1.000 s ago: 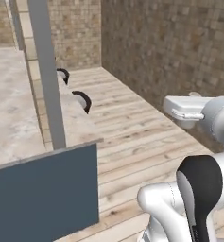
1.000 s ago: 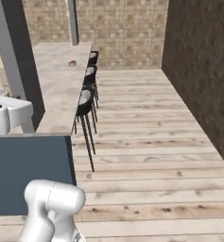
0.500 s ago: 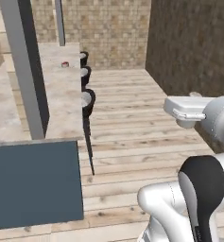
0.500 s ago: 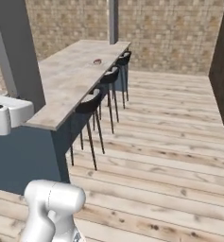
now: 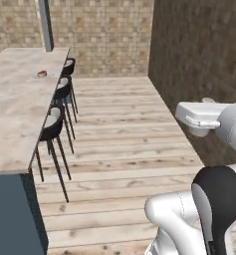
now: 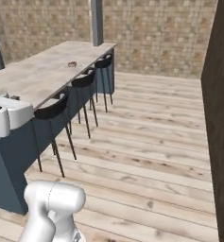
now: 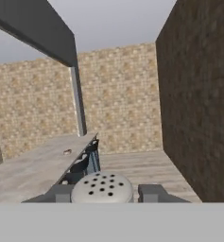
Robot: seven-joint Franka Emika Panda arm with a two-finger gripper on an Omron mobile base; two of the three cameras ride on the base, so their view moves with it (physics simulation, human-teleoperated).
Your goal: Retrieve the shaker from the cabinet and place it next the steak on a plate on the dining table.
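In the hand view the shaker (image 7: pixel 102 188), a grey cap with small holes, sits between my two dark fingers (image 7: pixel 60 193). My gripper (image 7: pixel 104 194) is shut on it. The dining table (image 5: pixel 17 104) is a long beige marbled top that runs away along the left. Far down it lies the small plate (image 5: pixel 42 73) with the reddish steak on it. The same table (image 6: pixel 38 75) and plate (image 6: pixel 72 63) lie left of centre in the right base view. In the hand view the plate (image 7: pixel 67 151) is a small spot well beyond the shaker.
Three black bar stools (image 5: pixel 56 122) stand along the table's near side, also seen as stools (image 6: pixel 54 108). A grey pillar (image 5: pixel 45 25) rises at the table's far end. A dark brick wall (image 5: pixel 199 50) closes the right. Open wooden floor (image 5: pixel 119 149) lies between.
The whole picture has swung: the base has turned, so the dining table and stools now lie ahead and to the left. The grip on the shaker is unchanged.
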